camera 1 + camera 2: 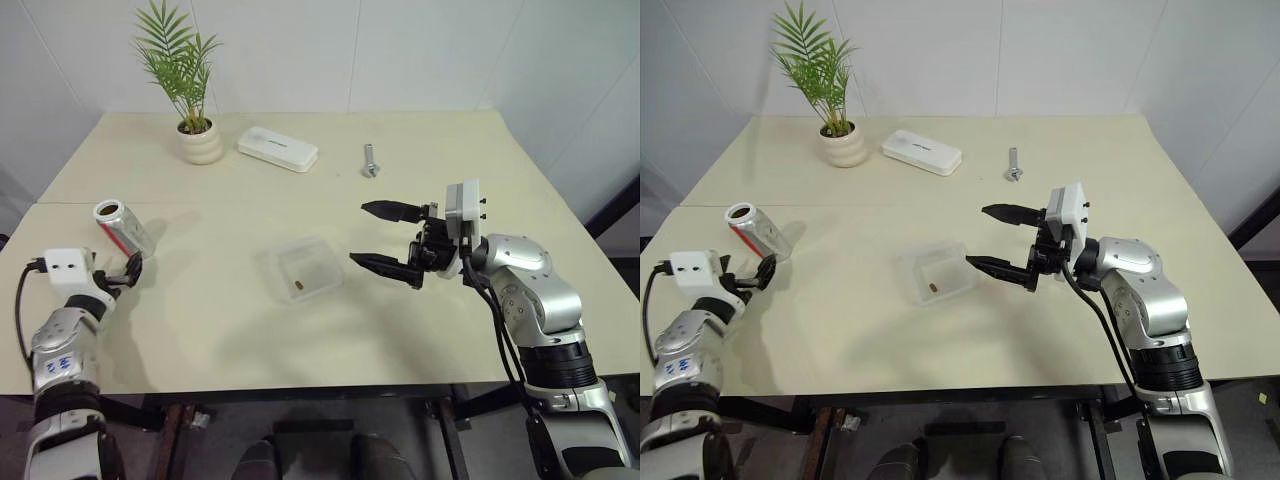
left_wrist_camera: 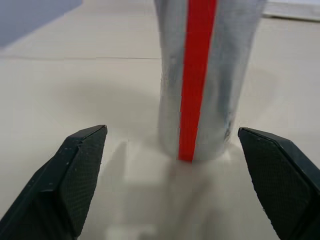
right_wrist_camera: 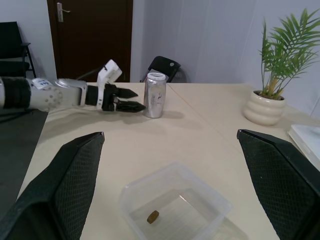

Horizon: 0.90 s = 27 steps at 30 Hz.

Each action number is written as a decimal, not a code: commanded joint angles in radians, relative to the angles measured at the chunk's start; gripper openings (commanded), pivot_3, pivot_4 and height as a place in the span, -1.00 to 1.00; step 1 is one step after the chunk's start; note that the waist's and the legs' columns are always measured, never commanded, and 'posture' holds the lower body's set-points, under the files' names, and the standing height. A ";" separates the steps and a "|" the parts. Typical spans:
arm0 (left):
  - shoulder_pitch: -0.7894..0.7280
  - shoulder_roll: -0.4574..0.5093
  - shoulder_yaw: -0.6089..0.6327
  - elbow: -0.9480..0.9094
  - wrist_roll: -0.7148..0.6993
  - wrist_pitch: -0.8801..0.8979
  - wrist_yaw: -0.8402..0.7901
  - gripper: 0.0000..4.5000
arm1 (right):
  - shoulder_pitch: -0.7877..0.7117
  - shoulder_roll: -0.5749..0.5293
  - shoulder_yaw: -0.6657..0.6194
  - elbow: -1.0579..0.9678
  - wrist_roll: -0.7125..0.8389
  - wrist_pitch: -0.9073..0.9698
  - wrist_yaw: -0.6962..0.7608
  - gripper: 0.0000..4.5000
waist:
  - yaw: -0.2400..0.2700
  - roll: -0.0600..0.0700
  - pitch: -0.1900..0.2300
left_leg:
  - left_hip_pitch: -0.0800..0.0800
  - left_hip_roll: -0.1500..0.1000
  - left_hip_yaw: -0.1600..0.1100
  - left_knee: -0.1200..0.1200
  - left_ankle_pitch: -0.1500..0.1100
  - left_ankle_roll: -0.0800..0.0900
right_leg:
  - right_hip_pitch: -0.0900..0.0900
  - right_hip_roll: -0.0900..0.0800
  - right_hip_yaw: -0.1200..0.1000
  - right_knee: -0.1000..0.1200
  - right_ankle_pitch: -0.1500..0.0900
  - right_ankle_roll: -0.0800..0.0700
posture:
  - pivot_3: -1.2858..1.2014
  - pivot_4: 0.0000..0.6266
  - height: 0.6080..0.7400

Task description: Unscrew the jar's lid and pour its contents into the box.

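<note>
Item: jar (image 1: 122,227). I am seeing it standing upright on the table (image 1: 420,330), near the left edge, silver-grey with a red stripe running down its side. Its top is showing an open mouth in the right wrist view; I cannot tell where the lid is.

Item: left gripper (image 2: 175,180). It is sitting just in front of the jar, low over the tabletop, its two black fingers (image 2: 80,170) spread wide to either side of the jar's base and touching nothing. The jar is standing free between and slightly beyond the fingertips.

Item: box (image 1: 300,268). The clear shallow tray is resting near the middle of the table, well apart from the jar. One small brown bit of the contents (image 3: 153,216) is lying on its floor, toward the near side.

Item: right gripper (image 1: 385,237). I am holding it just to the right of the box, pointing across toward the robot's left, fingers spread fully apart and empty, one above the other. The lower fingertip is hanging close by the box's right rim without touching it.

Other stock at the far side of the table: a white plant pot (image 1: 201,143) with a green palm, a flat white oblong case (image 1: 277,148) just beside it, and a metal wrench (image 1: 370,160) further right, lying on its own.
</note>
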 commanded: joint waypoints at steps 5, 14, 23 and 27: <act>0.342 0.056 0.110 -0.568 -0.097 0.105 -0.091 0.99 | 0.063 -0.048 -0.034 -0.073 0.020 0.012 0.017 1.00 | -0.004 -0.001 -0.001 | 0.000 0.002 0.002 -0.003 0.000 0.000 | 0.000 -0.001 0.000 -0.005 0.001 -0.003 | 0.03 -0.52 1.00; 0.330 0.261 -0.063 -0.698 -0.160 0.091 -0.538 0.99 | 0.078 -0.133 -0.049 0.045 -0.072 -0.082 0.054 1.00 | -0.016 0.004 -0.004 | 0.000 0.012 0.024 -0.010 -0.002 -0.002 | 0.005 -0.002 0.002 -0.031 0.003 -0.030 | 0.03 -0.52 1.00; 0.255 0.288 -0.119 -0.674 -0.182 0.064 -0.693 0.99 | 0.132 -0.225 -0.132 0.053 -0.057 -0.047 0.056 1.00 | -0.023 0.001 -0.004 | -0.001 0.014 0.033 -0.012 -0.002 0.006 | -0.004 -0.002 0.002 -0.021 0.001 -0.015 | 0.03 -0.52 1.00; 0.255 0.265 -0.106 -0.704 -0.211 0.116 -0.664 0.99 | 0.170 -0.229 -0.152 0.033 -0.061 -0.045 0.035 1.00 | -0.027 0.002 -0.004 | 0.000 0.017 0.033 -0.011 -0.004 0.005 | -0.005 0.001 0.002 -0.017 0.003 -0.006 | 0.03 -0.52 1.00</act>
